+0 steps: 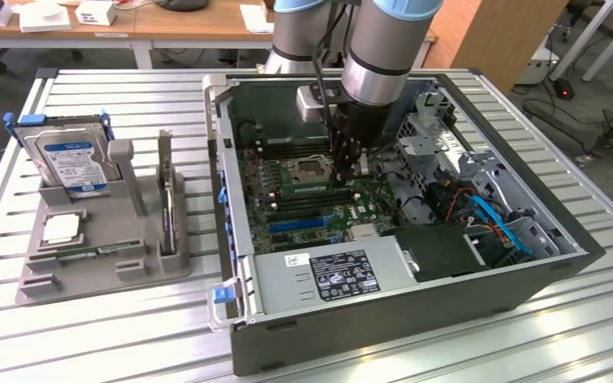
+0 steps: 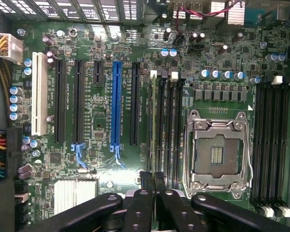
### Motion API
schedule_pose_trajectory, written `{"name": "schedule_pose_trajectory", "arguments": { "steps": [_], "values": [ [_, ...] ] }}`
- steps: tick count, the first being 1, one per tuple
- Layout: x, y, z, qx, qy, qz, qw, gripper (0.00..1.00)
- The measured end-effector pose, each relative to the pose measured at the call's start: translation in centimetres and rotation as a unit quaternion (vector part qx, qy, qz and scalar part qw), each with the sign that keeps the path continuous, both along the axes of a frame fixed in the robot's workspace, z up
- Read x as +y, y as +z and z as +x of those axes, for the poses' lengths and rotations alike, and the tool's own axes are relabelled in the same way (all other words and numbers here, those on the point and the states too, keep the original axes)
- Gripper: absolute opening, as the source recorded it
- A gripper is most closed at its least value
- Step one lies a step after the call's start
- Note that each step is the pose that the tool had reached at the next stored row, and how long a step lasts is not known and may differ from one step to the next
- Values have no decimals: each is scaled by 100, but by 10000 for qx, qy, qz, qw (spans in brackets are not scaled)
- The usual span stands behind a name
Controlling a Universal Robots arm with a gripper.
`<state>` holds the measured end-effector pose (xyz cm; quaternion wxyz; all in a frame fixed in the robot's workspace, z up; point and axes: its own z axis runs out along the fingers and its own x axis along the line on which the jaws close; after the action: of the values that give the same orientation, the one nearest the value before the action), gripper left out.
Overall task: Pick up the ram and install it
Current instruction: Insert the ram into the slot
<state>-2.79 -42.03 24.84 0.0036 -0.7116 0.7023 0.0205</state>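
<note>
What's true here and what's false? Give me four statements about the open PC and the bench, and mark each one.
1. The gripper is inside the computer case, over the motherboard. True.
2. The hard drive is mounted in the case. False: it stands in the gray holder on the table, to the exterior view's left of the case.
3. The CPU socket holds no processor. True.
4. All the expansion slots are black. False: there is a blue slot and a white slot.
</note>
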Motion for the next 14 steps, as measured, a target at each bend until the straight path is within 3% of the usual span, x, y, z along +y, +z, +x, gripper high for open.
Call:
{"name": "schedule_pose_trajectory", "arguments": {
  "steps": [14],
  "values": [
    [3, -42, -10, -14, -34, 0, 10000, 11]
  ]
}}
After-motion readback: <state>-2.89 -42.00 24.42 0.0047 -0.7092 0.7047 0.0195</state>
